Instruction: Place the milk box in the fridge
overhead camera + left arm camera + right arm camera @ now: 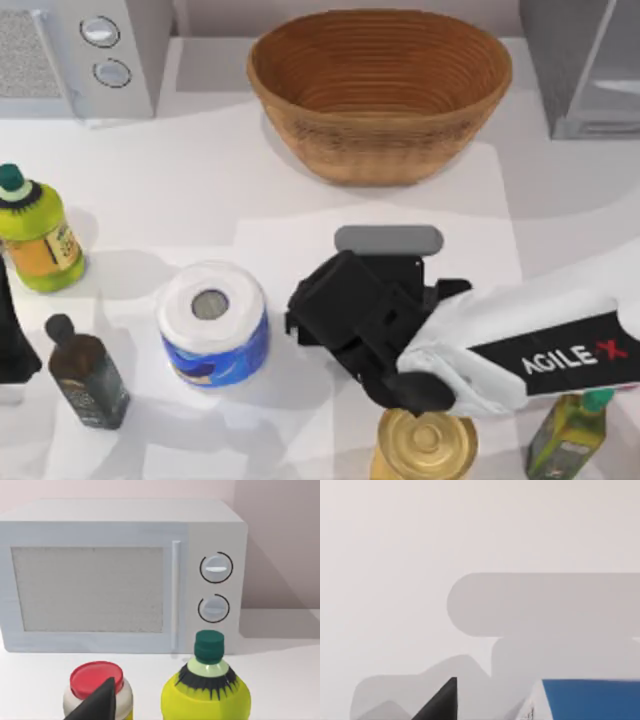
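Only a blue corner of the milk box (590,699) shows, at the edge of the right wrist view, cut off by the frame; its lettering cannot be read. From above, the carton is hidden beneath the right tool (345,315), whose black body hangs over the middle of the tabletop (200,180), so the box sits under or just beside that tool. Whether the fingers touch it, or how wide they stand, I cannot tell; one dark fingertip (440,702) shows beside the blue corner, apart from it. Just left of the tool stands the blue-wrapped paper roll (213,322); a gold-lidded tin (424,443) is just in front of it, partly cut off. The wicker basket (380,90) lies behind, well apart. The fridge (585,65) is at the far right corner, cropped. The left tool (100,702) is parked at the left edge, near the yellow bottle (35,230) and facing the microwave (85,55).
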Controlling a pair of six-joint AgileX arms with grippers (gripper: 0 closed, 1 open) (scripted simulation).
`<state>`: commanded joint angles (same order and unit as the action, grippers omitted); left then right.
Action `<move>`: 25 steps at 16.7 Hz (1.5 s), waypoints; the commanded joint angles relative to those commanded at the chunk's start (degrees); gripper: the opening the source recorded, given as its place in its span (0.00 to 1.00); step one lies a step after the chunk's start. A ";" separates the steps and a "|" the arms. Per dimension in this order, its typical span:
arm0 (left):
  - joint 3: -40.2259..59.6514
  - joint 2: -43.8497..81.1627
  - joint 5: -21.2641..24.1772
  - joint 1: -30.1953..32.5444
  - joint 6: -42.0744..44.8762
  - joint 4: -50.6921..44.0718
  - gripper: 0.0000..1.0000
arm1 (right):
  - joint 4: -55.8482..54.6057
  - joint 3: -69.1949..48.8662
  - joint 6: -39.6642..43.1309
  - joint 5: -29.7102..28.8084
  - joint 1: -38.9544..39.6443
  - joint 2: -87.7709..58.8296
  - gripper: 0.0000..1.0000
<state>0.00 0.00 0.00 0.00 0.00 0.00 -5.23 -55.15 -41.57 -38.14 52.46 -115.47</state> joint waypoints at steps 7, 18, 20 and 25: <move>0.00 0.00 0.00 0.00 0.00 0.00 1.00 | 0.00 0.00 0.00 0.00 0.00 0.00 0.17; 0.00 0.00 0.00 0.00 0.00 0.00 1.00 | 0.01 0.03 -0.07 -0.01 0.05 0.09 0.00; 0.00 0.00 0.00 0.00 0.00 0.00 1.00 | -0.41 0.05 -0.01 -0.01 -0.42 0.35 0.00; 0.00 0.00 0.00 0.00 0.00 0.00 1.00 | 6.32 -4.05 -2.50 -3.07 -3.90 5.97 0.00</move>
<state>0.00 0.00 0.00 0.00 0.00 0.00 1.09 -59.20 -44.07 -41.21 48.56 -109.50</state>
